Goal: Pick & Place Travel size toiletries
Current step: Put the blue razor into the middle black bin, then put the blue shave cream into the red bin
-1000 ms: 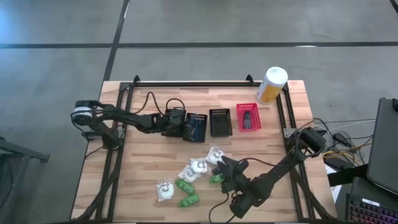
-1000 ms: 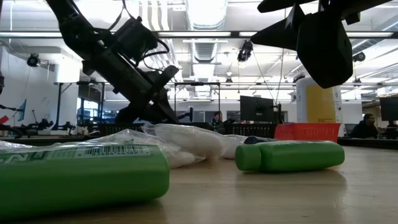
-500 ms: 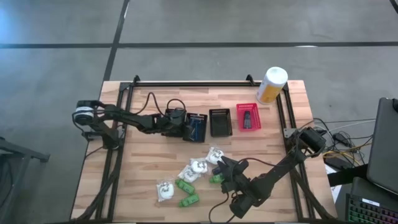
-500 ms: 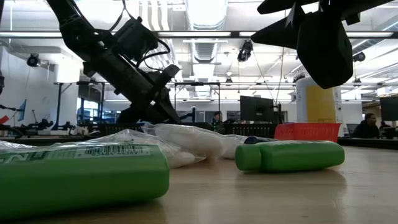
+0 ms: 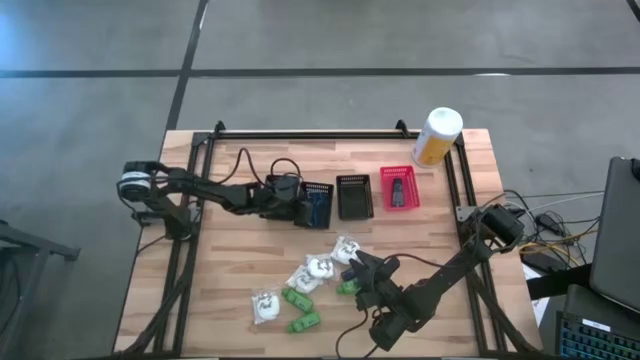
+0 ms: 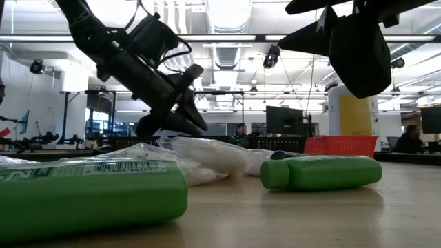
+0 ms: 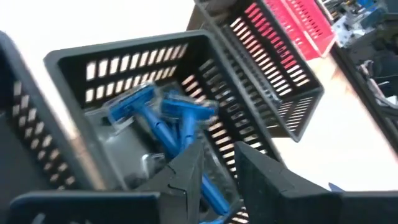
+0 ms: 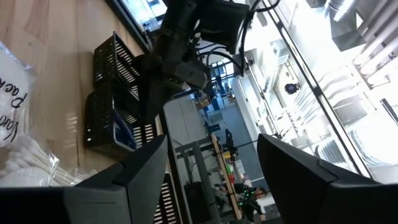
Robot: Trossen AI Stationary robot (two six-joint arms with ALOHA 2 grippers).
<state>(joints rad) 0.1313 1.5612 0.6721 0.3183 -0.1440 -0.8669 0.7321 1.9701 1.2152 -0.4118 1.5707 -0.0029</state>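
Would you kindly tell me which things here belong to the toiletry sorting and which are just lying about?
Job:
- white clear-wrapped lumps
- bright green tubes
- blue razors
- black mesh baskets
- red mesh basket

Lying about:
- tall white-and-yellow canister

I'm seeing a grey concrete floor (image 5: 320, 40) crossed by dark lines lying beyond the wooden table (image 5: 240, 270). Long ceiling lights (image 6: 227, 38) are glowing over distant desks with monitors (image 6: 282, 118).
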